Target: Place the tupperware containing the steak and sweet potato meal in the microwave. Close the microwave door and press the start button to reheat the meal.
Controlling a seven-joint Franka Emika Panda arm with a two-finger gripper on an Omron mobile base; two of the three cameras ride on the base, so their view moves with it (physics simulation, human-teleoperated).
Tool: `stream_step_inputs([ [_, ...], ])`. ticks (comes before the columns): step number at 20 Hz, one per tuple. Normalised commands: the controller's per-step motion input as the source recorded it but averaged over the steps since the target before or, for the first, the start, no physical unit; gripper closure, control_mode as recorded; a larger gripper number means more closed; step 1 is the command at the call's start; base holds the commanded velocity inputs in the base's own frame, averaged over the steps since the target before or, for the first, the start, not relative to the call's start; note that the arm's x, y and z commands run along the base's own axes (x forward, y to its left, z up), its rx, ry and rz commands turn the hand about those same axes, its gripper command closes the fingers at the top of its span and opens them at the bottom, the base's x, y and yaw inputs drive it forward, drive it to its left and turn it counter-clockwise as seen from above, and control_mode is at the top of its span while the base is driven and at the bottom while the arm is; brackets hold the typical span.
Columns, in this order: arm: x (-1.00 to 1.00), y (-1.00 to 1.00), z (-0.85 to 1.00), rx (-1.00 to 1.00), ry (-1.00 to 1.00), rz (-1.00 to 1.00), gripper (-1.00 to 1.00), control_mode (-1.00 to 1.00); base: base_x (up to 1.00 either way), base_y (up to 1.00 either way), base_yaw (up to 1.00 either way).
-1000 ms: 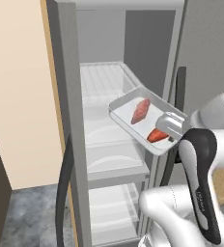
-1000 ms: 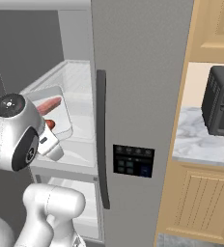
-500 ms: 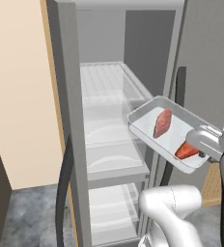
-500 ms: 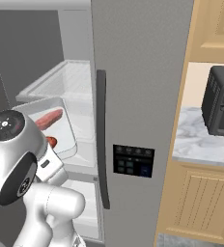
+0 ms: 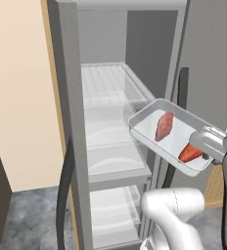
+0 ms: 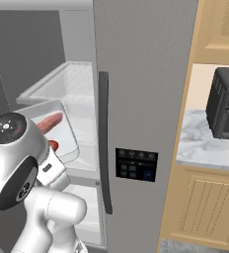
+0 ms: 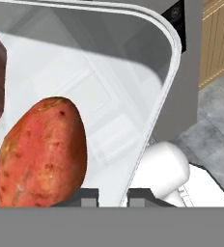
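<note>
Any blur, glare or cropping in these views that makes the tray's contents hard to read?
Left base view: sharp, evenly lit, steak and sweet potato clear in the tupperware. Right base view: arm blocks much of the tray. Hand view: sweet potato crisp, steak cut off at the left edge.

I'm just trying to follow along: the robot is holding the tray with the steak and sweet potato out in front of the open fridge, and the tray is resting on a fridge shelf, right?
Not quite. The tupperware, with the steak and sweet potato in it, is not resting on a shelf. The left base view shows it held in the air by the gripper at one end, clear of the fridge. The rest is right.
</note>
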Motion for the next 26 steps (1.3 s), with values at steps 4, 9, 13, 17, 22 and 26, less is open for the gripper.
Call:
stream_step_inputs([
  [4,0.00,0.00,0.00,0.00,0.00,0.00,1.00,1.00,-0.03,0.00,0.00],
  [9,0.00,0.00,0.00,0.00,0.00,0.00,1.00,1.00,-0.34,0.00,0.00],
  [13,0.00,0.00,0.00,0.00,0.00,0.00,1.00,1.00,-0.67,0.00,0.00],
  [17,0.00,0.00,0.00,0.00,0.00,0.00,1.00,1.00,-0.74,0.00,0.00],
  [22,0.00,0.00,0.00,0.00,0.00,0.00,1.00,1.00,-0.57,-0.05,-0.11],
  [26,0.00,0.00,0.00,0.00,0.00,0.00,1.00,1.00,-0.41,-0.28,-0.40],
])
